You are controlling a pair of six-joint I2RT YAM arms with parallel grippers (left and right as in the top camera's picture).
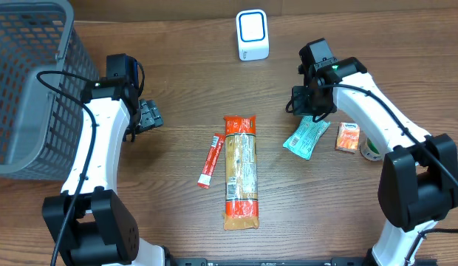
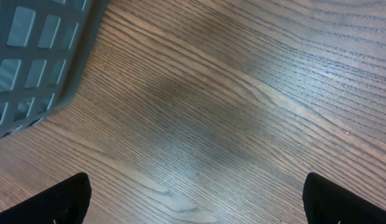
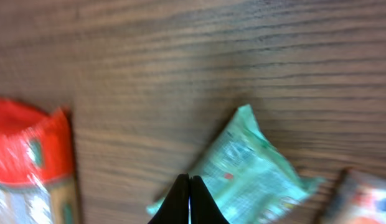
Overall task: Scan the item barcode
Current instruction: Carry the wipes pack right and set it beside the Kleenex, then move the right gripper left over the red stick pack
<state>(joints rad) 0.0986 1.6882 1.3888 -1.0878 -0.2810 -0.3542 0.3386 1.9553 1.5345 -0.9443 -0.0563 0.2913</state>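
Jaws pinched shut, empty, on right gripper [image 3: 190,185] over green packet [image 1: 306,137] right of centre of table [image 1: 177,89], left gripper [image 1: 149,115] wide open, empty; risk: descending shut shoves packet aside, no grip.

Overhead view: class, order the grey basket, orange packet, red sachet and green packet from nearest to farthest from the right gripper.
From the right gripper:
1. Green packet, just below it in the picture.
2. Orange packet, off to the right.
3. Red sachet, left of centre.
4. Grey basket, at the far left edge.
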